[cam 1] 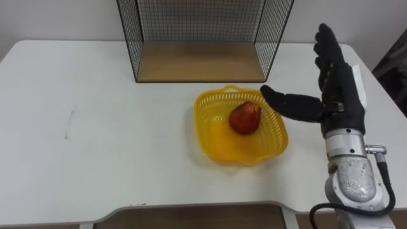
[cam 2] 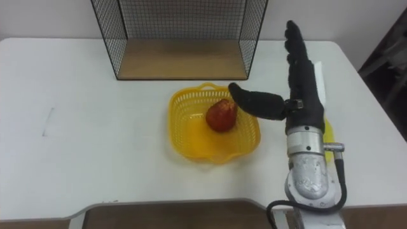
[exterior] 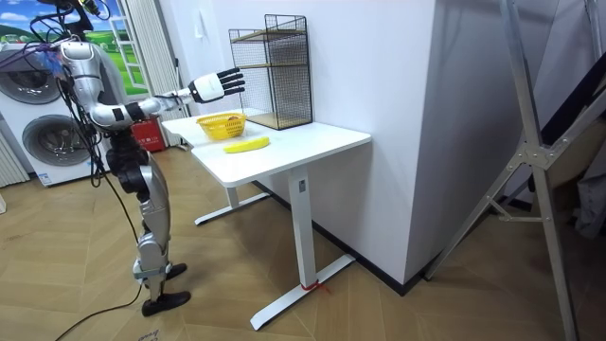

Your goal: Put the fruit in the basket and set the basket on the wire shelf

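The right hand hovers over the worktop just right of the yellow basket. Its fingers are straight and close together, pointing away from the robot toward the far edge. The thumb is spread wide to the robot's left, and its tip reaches over the basket's right rim. The hand holds nothing.

A red fruit lies inside the basket, a little right of its middle and close under the thumb tip. I cannot tell whether the thumb touches it.

The basket sits on the worktop in front of the wire shelf, near it but not on it. The shelf's wooden lower level is bare.

In the room view a banana lies on the worktop beside the basket, on the robot's right. The robot stands upright at the worktop's edge, at the room view's left. Its right arm is stretched out level above the basket.
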